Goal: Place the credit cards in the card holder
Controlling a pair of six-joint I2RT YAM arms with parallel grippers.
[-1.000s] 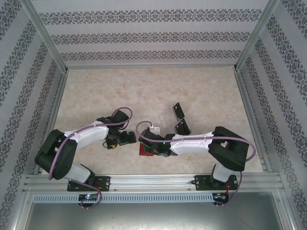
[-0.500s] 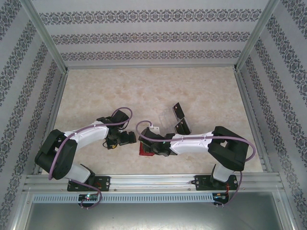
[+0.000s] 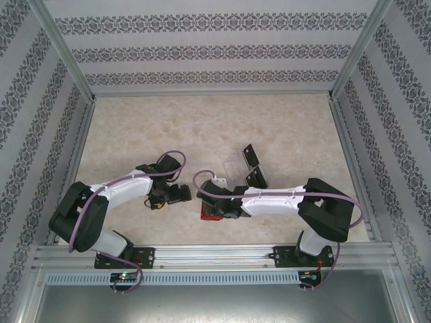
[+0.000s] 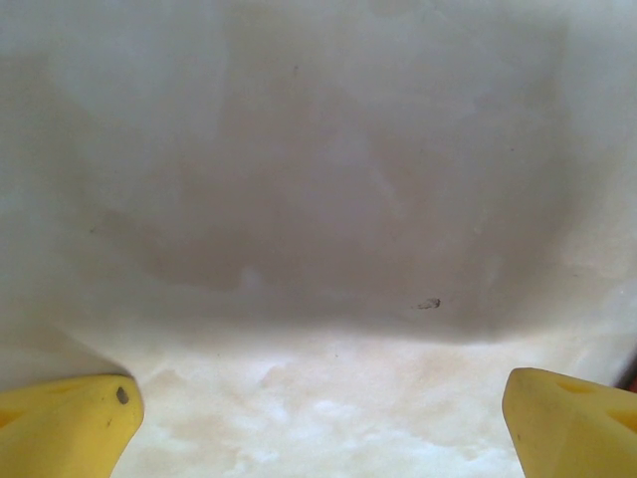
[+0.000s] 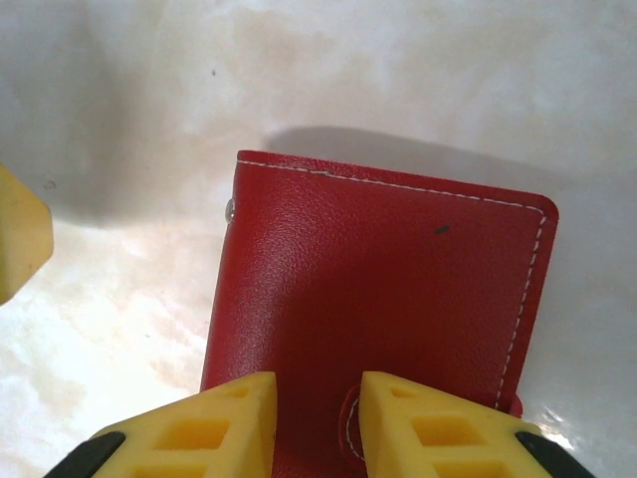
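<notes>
1. The right gripper (image 5: 318, 423) is pointing down at the table (image 3: 135, 134), with its two yellow fingers (image 5: 204, 433) standing a narrow gap apart and clamping nothing.
2. Directly under those fingers the card holder (image 5: 383, 289) is lying closed and flat. It is red, with white stitching running along its edges.
3. The holder's body is passing beneath both fingertips. Its snap tab (image 5: 350, 423) is showing in the gap, close against the finger on the picture's right. I cannot tell whether the fingertips are touching the leather.
4. A small silver stud (image 5: 229, 209) is peeking out at the holder's left edge.
5. From above, the card holder is sitting near the front edge of the table, between the two arm bases. The right wrist is covering most of it, leaving a red corner showing on the left.
6. The left gripper (image 4: 320, 423) is hanging over bare table with its fingers spread wide, one showing in each lower corner of its wrist view. From above it is sitting just to the left of the right gripper, apart from the holder.
7. Two dark credit cards (image 3: 250, 156) are lying beyond the right arm, one just behind the other (image 3: 256, 178). Both are lying at an angle to the table's edges, apart from the card holder.
8. The pale, marbled table is sitting inside patterned walls (image 3: 215, 50) and an aluminium frame (image 3: 215, 254).
</notes>
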